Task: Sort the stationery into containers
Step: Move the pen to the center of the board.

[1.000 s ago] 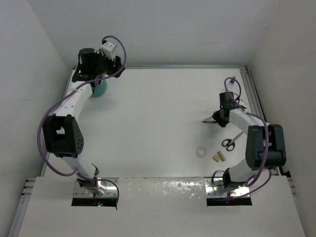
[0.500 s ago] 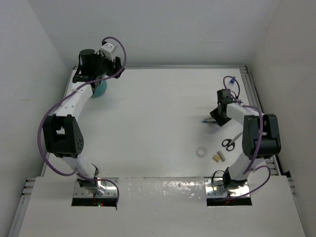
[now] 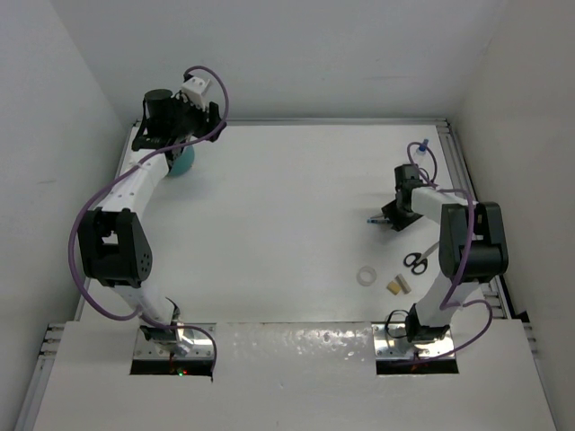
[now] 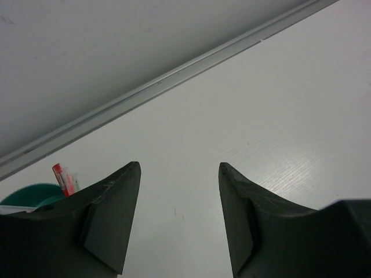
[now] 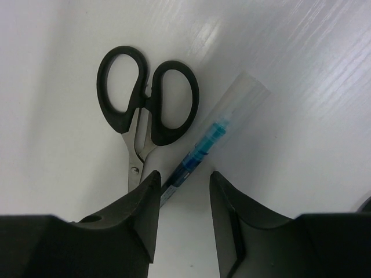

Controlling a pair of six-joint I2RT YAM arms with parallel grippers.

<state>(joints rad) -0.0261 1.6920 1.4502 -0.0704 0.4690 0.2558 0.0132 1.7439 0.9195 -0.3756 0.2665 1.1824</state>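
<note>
My right gripper (image 3: pixel 393 216) is open and low over the table, its jaws either side of a blue pen (image 5: pixel 215 136). The pen lies slantwise and runs under the left finger (image 5: pixel 139 208); in the top view its tip (image 3: pixel 371 218) sticks out to the left. Black-handled scissors (image 5: pixel 148 104) lie just beyond the pen; they also show in the top view (image 3: pixel 415 261). A white tape ring (image 3: pixel 366 276) and tan blocks (image 3: pixel 398 285) lie nearer the bases. My left gripper (image 4: pixel 179 168) is open and empty beside the teal pot (image 3: pixel 183 164), which holds a red pen (image 4: pixel 62 178).
A metal rail (image 3: pixel 454 162) runs along the table's right side, close to my right arm, and another along the far edge (image 4: pixel 174 75). White walls enclose the table on three sides. The pot's rim (image 4: pixel 29 194) shows at the lower left of the left wrist view.
My right arm has swung its forearm and turned its wrist, with the gripper shifting slightly toward the far side over the blue pen. The left arm has not moved.
</note>
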